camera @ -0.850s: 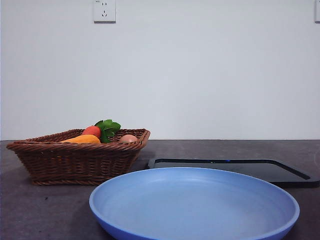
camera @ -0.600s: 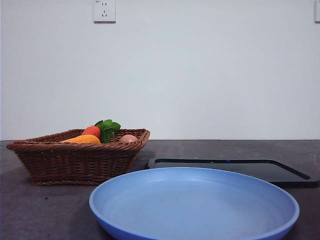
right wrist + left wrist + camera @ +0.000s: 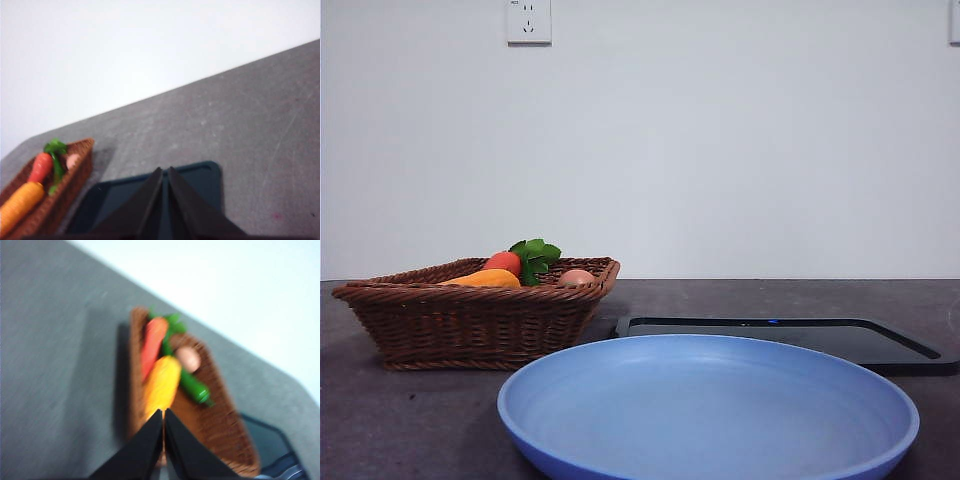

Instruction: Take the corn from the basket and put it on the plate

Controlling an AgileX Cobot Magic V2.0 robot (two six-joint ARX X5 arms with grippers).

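Lying lengthwise in the wicker basket (image 3: 470,318), the corn (image 3: 162,381) had not been lifted; its orange-yellow body rested against the basket's wall, just beside a red-orange carrot (image 3: 152,343) with green leaves. A small pinkish egg-like piece (image 3: 188,358) and a dark green vegetable (image 3: 194,385) shared the same basket, the green one lying slantwise beside the corn. From the front, only the corn's upper curve (image 3: 486,279) rose above the braided rim, with the carrot (image 3: 503,262) and its leaves behind it and the pinkish piece (image 3: 577,277) toward the basket's right end.

The light-blue plate (image 3: 708,408) sat nearest the front camera on the dark table (image 3: 410,420), holding nothing, a little apart from the basket. Behind it lay a flat black tray (image 3: 790,335), close to the basket's right end.

The left gripper (image 3: 163,416) was held up short of the basket, pointing nearly level toward it; its two black jaws were pressed together with only a thin seam between them, clasping nothing. That view was blurred. The right gripper (image 3: 165,173) was held up short of the black tray (image 3: 195,182), pointing nearly level toward it, its jaws likewise closed tip to tip and empty, with the basket (image 3: 75,175) off to one side. Neither arm showed in the front view.
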